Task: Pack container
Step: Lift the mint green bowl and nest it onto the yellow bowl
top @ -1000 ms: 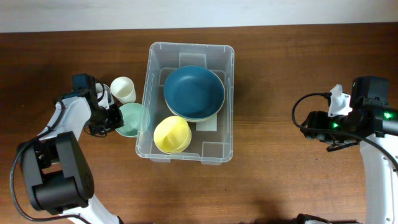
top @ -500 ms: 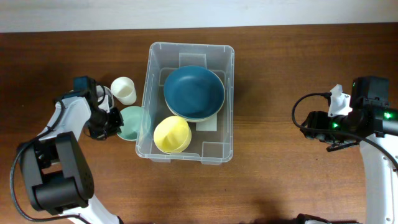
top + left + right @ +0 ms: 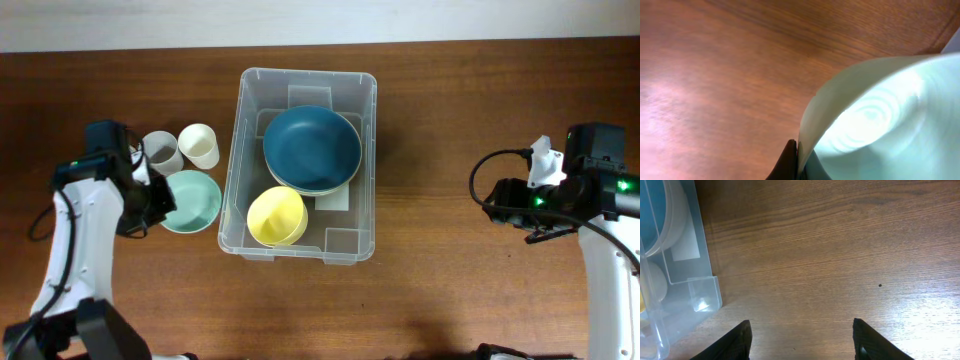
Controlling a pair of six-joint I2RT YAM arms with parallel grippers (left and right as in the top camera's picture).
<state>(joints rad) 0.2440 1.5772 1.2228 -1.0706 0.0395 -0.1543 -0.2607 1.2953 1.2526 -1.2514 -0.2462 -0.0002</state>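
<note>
The clear container sits at the table's middle with a dark blue bowl and a yellow bowl inside; its corner shows in the right wrist view. A mint green bowl is just left of the container. My left gripper is shut on that bowl's left rim; the rim fills the left wrist view between my fingers. My right gripper is open and empty over bare table, far right of the container.
A grey cup and a cream cup stand side by side left of the container, behind the mint bowl. Wooden table surface lies between the container and my right arm.
My left gripper has moved left with the mint green bowl, drawing it away from the container wall. The grey cup has come into view. The right arm has not moved.
</note>
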